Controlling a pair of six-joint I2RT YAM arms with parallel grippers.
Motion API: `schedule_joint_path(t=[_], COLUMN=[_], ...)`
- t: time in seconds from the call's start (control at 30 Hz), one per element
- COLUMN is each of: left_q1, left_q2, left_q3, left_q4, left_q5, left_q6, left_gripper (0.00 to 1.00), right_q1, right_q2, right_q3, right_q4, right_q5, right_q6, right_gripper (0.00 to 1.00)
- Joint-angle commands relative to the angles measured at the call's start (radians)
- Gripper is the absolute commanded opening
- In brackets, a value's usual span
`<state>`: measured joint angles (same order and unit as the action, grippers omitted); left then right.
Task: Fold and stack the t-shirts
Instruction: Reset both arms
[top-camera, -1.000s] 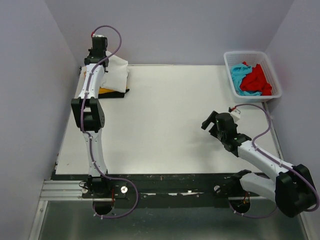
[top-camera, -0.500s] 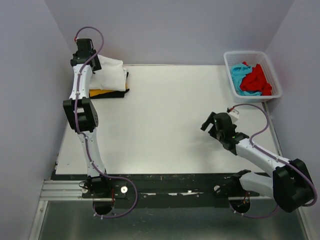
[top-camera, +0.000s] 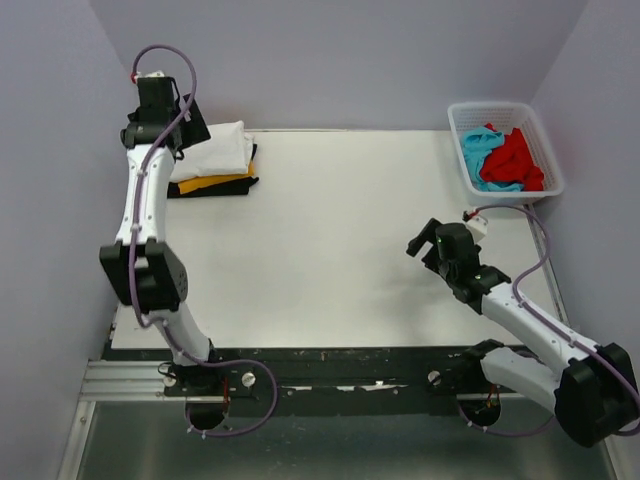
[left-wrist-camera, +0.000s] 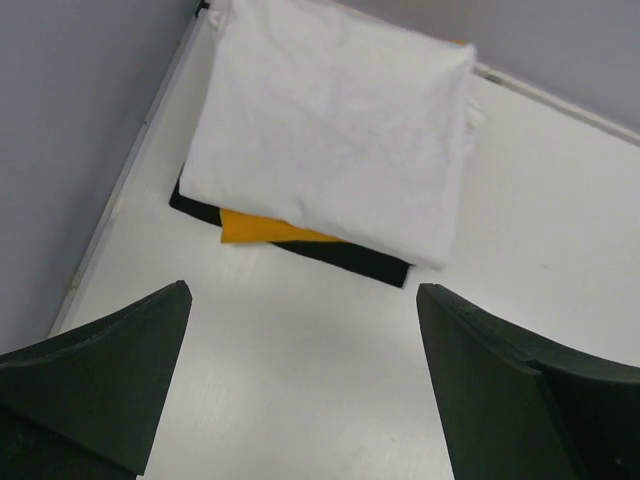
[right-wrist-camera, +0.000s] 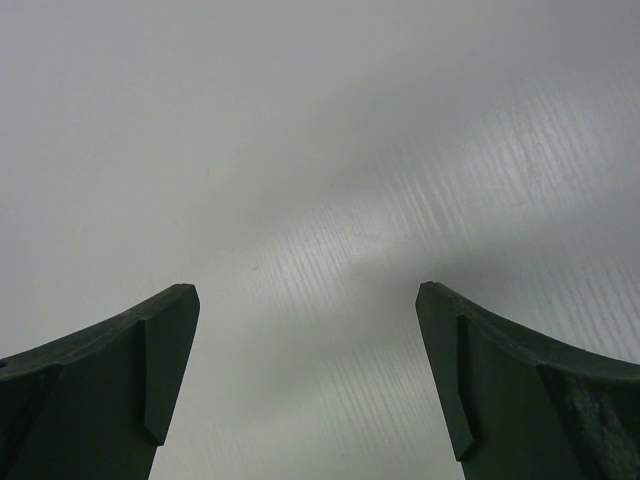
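The white t-shirt (left-wrist-camera: 330, 140) is seen folded into a neat rectangle at the far left corner of the table (top-camera: 330, 240). It is laid on top of the orange t-shirt (left-wrist-camera: 262, 228) and the black t-shirt (left-wrist-camera: 350, 258) — only slivers of those two are left showing at the near edge, as a stack calls for. Just short of the pile, the left gripper (left-wrist-camera: 303, 295) is held with its fingers spread wide and nothing between them; the cloth is not touched. This shirt's placement is judged complete. The red t-shirt (top-camera: 515, 160) and the turquoise t-shirt (top-camera: 478, 155) are seen bunched, unfolded, in the basket (top-camera: 505, 105) at the far right corner. The right gripper (right-wrist-camera: 308, 290) is held low over bare tabletop — fingers parted, empty — well short of the basket, presumably so that the next shirt can be reached from there.
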<state>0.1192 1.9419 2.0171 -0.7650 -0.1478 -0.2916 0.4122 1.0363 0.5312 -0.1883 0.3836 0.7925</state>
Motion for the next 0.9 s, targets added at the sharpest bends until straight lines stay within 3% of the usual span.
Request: schedule_joint_path(t=[0.0, 0.17, 0.33, 0.53, 0.87], left_q1=[-0.114, -0.326, -0.465, -0.555, -0.556], left_q2=[-0.470, -0.881, -1.159, -1.326, -1.314], left_q3=[-0.387, -0.955, -1.312, -1.477, -1.488], left_q4=[0.176, 0.413, 0.460, 0.352, 0.380], left_q5=[0.057, 0.075, 0.053, -0.078, -0.093], left_q6=[-0.135, -0.255, -0.383, -0.456, -0.426], left_gripper=[0.98, 0.99, 0.99, 0.98, 0.99], right_q1=[-0.001, 0.000, 0.000, -0.001, 0.000], right_q2=[-0.097, -0.204, -0.266, -0.297, -0.349], right_q3=[0.014, -0.024, -0.063, -0.080, -0.092], right_q4=[-0.077, -0.125, -0.207, -0.212, -0.225], right_q5=[0.024, -0.001, 0.067, 0.083, 0.120], right_q6=[0.012, 0.022, 0.022, 0.029, 0.020], right_gripper=[1.00, 1.00, 1.00, 1.00, 1.00])
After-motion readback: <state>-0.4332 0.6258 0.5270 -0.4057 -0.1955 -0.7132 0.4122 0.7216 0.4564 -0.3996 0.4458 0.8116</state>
